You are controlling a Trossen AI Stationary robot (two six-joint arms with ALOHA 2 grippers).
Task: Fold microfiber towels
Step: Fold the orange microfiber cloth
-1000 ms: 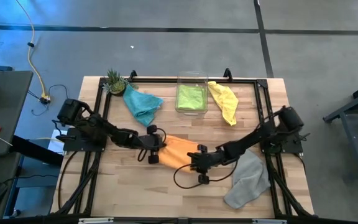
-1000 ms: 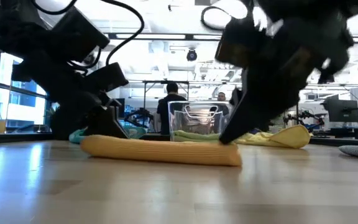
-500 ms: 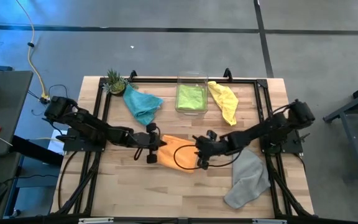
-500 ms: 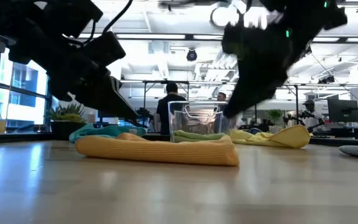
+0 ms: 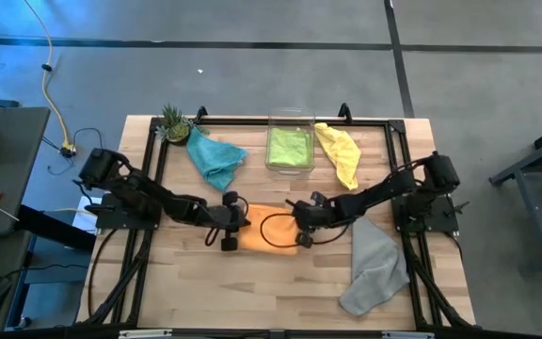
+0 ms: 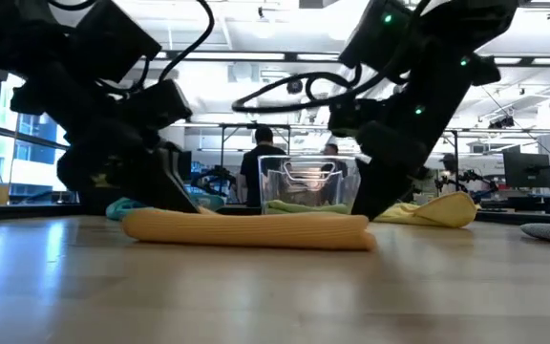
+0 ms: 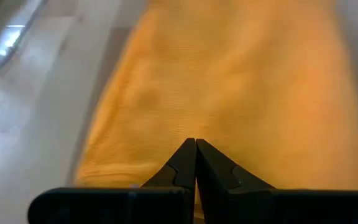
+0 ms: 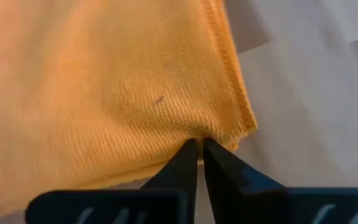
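The orange towel (image 5: 269, 229) lies folded into a thick flat pad at the table's middle; in the low view it is a long low roll (image 6: 246, 230). My left gripper (image 5: 236, 229) is shut, its tips on the pad's left end. My right gripper (image 5: 298, 229) is shut at the pad's right end, tips by a corner. A teal towel (image 5: 215, 158), a yellow towel (image 5: 339, 153) and a grey towel (image 5: 374, 268) lie crumpled on the table. A lime green towel (image 5: 290, 146) lies inside the clear bin. My left gripper presses its shut fingertips (image 7: 185, 155) on the top layer of the towel's left end (image 7: 194, 127), slanting down from the table's left. The towel lies flat on the table. My right gripper sets its shut fingertips (image 8: 188, 155) on the towel's hemmed edge (image 8: 194, 127) close to a corner (image 8: 247, 124), slanting down from the right. Whether cloth sits between the tips cannot be told.
The clear bin (image 5: 290, 121) stands at the far middle, with a small pineapple-like plant (image 5: 172, 122) at the far left corner. A black frame (image 5: 398, 151) runs round the table. A cable loop from my right arm hangs over the orange towel (image 5: 276, 226).
My right gripper has let go of the towel's near right part, risen off it with fingers open, gone toward the far edge and come down shut on the right end. The orange towel, which reached slanting toward the near edge, now lies as a squarer, flatter pad.
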